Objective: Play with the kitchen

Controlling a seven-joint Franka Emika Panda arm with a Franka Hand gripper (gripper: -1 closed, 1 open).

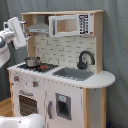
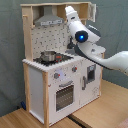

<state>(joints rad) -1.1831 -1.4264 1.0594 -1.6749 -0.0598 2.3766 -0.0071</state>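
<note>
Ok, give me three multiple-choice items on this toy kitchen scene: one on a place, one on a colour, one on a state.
1. Where does the small pot stand?
A. in the sink
B. on the stove
C. on the floor

2. What colour is the faucet?
A. black
B. red
C. yellow

3. How is the oven door?
A. taken off
B. hanging wide open
C. closed

Answers:
1. B: in both exterior views the pot sits on the stove, beside the sink.
2. A: the curved faucet over the sink is black.
3. C: the door lies flush with the front of the kitchen.
</note>
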